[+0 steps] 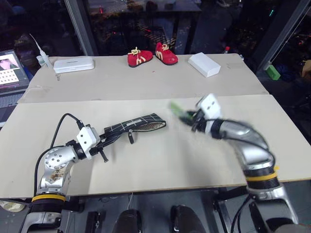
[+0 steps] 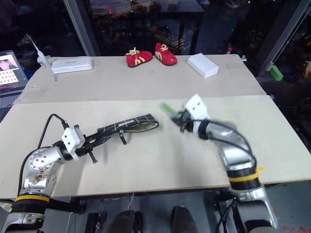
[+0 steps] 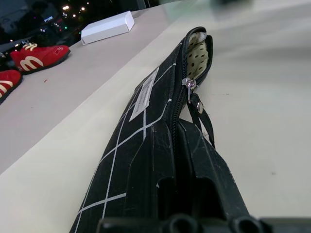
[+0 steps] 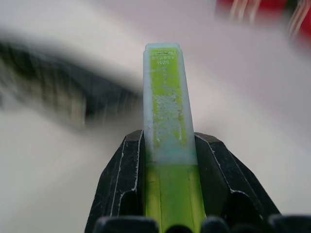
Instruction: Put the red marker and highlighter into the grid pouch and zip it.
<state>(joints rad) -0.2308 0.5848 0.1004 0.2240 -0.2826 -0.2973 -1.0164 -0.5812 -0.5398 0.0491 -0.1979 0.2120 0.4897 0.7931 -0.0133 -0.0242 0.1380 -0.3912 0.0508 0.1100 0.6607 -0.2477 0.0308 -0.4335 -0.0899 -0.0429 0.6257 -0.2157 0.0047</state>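
Highlighter first: I have it clamped between the two black fingers of the right gripper, which is closed on its lower half, and the pale cap end stands out free beyond the fingertips. I hold it in the air above the table, just to the right of the open end of the grid pouch. I judge it light and stiff, with smooth plastic faces that can slip, so the flat sides are the correct place to grip, as now.

The pouch is stiff fabric and stays straight when held by one end. My left gripper is closed on its near end and holds it level over the table. The zipper is partly open, the mouth shows a dotted lining, and the pull strap hangs below. I think the opening is narrow, so the highlighter must go in with the cap end first. The red marker I cannot find on the table.

The surface is pale flat board in two sheets. At the far side lie two small red shoes, two white boxes and, at the left edge, a laptop. Behind is dark glass.
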